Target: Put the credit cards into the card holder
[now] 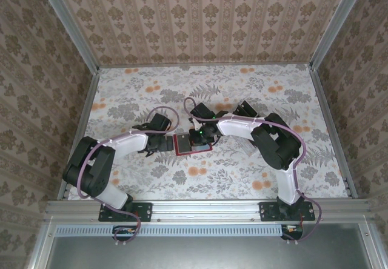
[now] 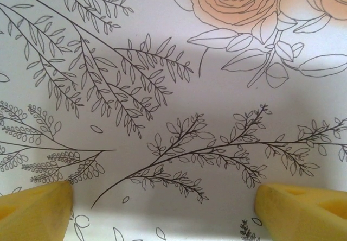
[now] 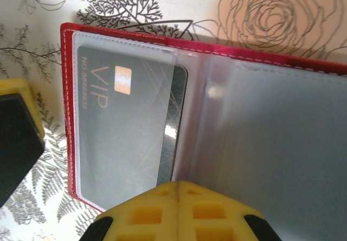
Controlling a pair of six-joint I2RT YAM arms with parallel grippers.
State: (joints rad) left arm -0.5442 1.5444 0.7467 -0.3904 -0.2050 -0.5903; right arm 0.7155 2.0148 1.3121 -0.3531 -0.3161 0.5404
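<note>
The red card holder (image 3: pixel 69 116) lies open on the counter (image 2: pixel 227 89), one credit card (image 3: pixel 130 138) nearly inside its sleeve (image 3: pixel 130 48). With your right jaws clenched on nothing, nudge its exposed edge home gently; left jaws hang released.

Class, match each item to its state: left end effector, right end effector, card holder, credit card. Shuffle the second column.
Column one
1. left end effector
2. right end effector
3. card holder
4. credit card

Column two
A. red, unfolded
B. shut
C. inside a clear sleeve
D. wide open

Pairs: 1-D, 2-B, 3-A, 4-C
</note>
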